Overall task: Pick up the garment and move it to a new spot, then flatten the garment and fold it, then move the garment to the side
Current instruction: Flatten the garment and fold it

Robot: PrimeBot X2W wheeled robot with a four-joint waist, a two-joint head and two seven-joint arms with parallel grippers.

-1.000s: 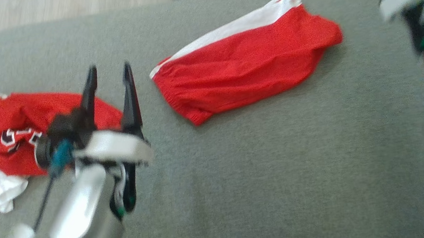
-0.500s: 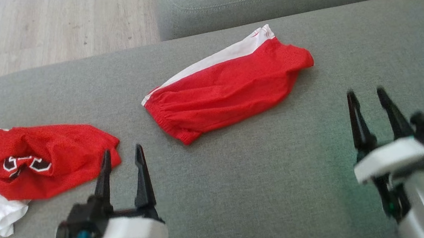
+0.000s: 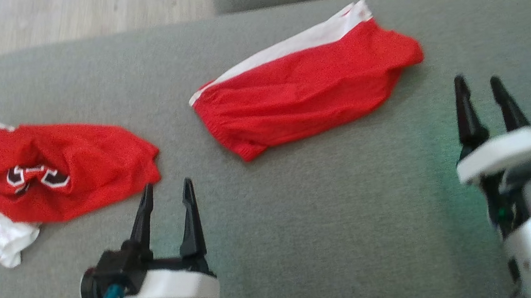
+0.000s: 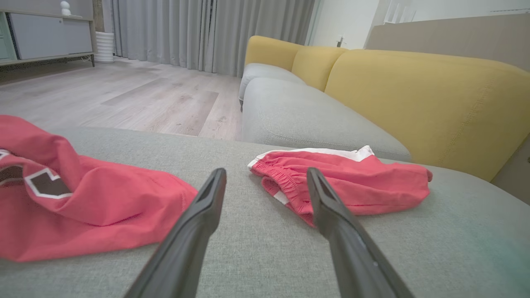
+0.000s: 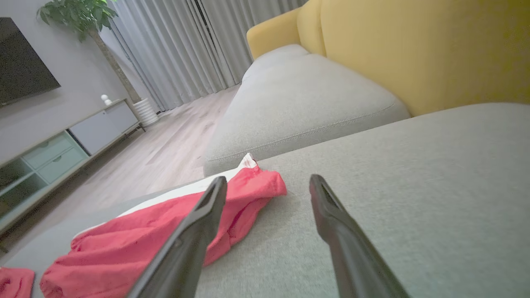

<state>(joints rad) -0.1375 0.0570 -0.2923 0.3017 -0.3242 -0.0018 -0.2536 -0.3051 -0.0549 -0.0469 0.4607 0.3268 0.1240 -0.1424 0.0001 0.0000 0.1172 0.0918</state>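
Describer: Both arms had dropped back since a second earlier. The left gripper [image 3: 167, 184], which had been up over the edge of the red jersey [image 3: 65, 166], sat low at the left, and the right gripper [image 3: 476, 79] had come down from the upper right corner to the lower right. The head camera had shifted too, so the clothes only seemed to slide.

Listener: Were the claws holding anything?

Describer: No. Both stood spread wide and empty above the grey sofa cushion [image 3: 309, 236], touching no cloth.

Listener: Where was the garment, and how far along was the job?

Describer: Two red pieces lay on the cushion. Red shorts [image 3: 309, 88] with a white side stripe lay flat and doubled over in the middle, beyond and between the grippers. The jersey lay crumpled at the left, just past the left fingertips. I judged the shorts folded but perhaps not yet moved aside, and the jersey not yet flattened — which one the task meant, I could not tell.

Listener: Anything unclear?

Describer: The head view was soft. The jersey's black-and-white lettering was tucked into folds and unreadable, the left wrist view cut off its far side, and a finger covered part of the shorts in the right wrist view.
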